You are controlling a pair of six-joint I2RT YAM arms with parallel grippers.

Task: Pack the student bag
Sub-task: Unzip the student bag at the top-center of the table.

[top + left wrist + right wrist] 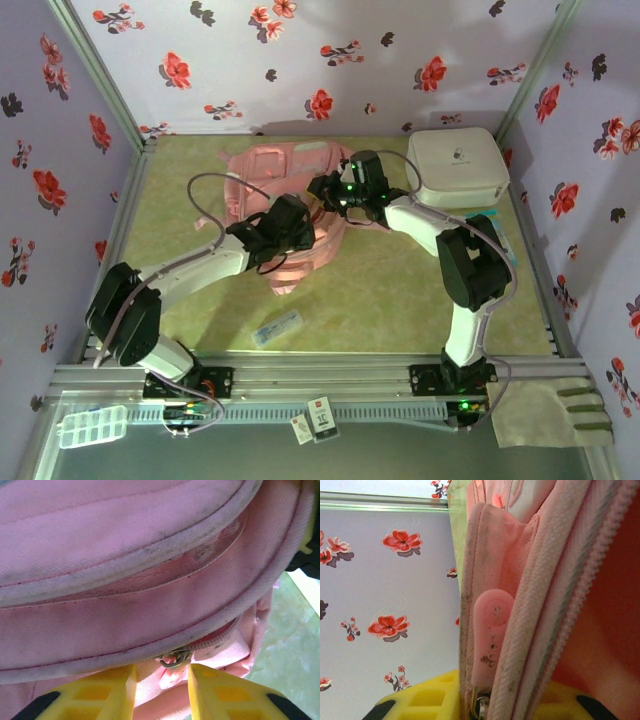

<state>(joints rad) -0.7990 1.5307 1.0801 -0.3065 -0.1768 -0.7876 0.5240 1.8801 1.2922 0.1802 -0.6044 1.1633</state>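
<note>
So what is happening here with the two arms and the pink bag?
Both arms are working on the student bag, which lies on the table. The left end effector has its fingers on either side of a metal zip slider; whether it grips yet is unclear. The right end effector seems to hold the bag's edge, beside a pink pull tab.
</note>
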